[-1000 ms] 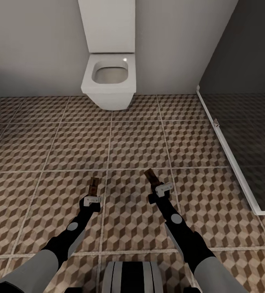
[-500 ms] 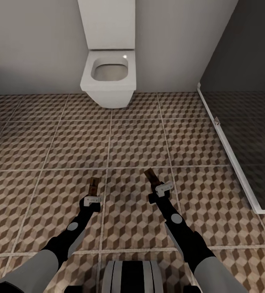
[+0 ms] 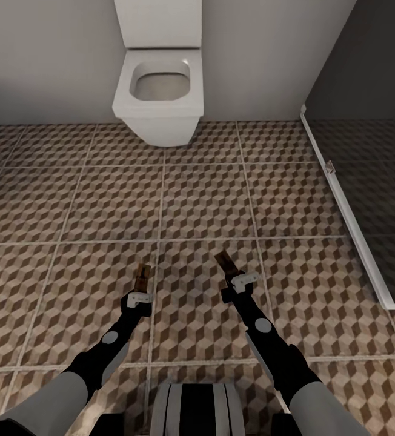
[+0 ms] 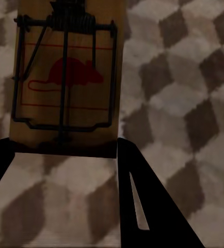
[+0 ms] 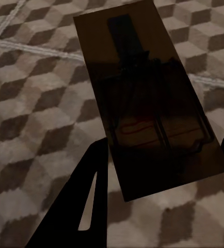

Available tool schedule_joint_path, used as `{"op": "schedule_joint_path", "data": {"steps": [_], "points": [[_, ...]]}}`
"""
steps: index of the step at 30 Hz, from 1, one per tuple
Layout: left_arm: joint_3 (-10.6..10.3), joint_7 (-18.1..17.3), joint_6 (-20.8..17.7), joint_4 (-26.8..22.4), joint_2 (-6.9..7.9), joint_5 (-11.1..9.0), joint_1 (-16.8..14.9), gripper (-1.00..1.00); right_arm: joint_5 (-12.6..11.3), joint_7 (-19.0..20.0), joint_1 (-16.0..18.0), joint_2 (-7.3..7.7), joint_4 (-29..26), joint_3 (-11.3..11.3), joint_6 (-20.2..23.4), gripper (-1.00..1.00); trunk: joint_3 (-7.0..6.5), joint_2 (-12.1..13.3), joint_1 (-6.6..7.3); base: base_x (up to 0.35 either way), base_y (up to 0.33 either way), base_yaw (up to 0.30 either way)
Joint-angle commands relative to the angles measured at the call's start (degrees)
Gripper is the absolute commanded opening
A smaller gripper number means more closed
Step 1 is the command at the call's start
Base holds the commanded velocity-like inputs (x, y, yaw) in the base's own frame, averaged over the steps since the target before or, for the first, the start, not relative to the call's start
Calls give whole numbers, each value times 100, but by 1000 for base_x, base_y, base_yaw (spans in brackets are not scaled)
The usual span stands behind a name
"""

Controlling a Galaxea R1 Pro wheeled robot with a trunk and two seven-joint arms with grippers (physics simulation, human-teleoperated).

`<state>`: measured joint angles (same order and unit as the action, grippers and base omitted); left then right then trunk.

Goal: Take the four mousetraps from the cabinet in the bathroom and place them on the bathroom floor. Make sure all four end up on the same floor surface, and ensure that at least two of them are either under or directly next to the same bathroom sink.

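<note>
So we've got both arms stretched out over the cube-patterned brown, beige and white tiled bathroom floor [image 3: 209, 200]. Our left gripper [image 3: 139, 289] is pinching a small flat brown wooden mousetrap with a red mouse print and dark wire parts [image 4: 65, 77] by its end. Our right gripper [image 3: 237, 277] is clamped on a second flat wooden mousetrap that looks dark and shadowed [image 5: 148, 98]. Both traps are held above the tiles. Ahead of us a white square toilet [image 3: 159, 100] sits against the grey wall, and a dark glass shower panel with a white frame [image 3: 361, 181] is off to our right.

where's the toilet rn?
Head view: the toilet is at top centre, against the back wall, ahead of both hands; the dark glass shower screen stands to its right.
</note>
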<state>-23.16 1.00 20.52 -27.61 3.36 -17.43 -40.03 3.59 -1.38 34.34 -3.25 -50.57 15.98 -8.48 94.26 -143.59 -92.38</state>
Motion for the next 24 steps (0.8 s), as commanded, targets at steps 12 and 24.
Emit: {"op": "schedule_joint_path", "data": {"steps": [12, 24], "points": [[-49, 41, -219, -807, 109, -41, 176, -100, 25, -12, 2, -22, 3, 18, -25, -100, 47, -1, 1, 0, 0, 0], [-69, 41, -604, -1062, 173, -42, 254, -100, 11, -4, 2, -39, 3, 18, -31, -100, 47, -1, 1, 69, 30, 0]]}}
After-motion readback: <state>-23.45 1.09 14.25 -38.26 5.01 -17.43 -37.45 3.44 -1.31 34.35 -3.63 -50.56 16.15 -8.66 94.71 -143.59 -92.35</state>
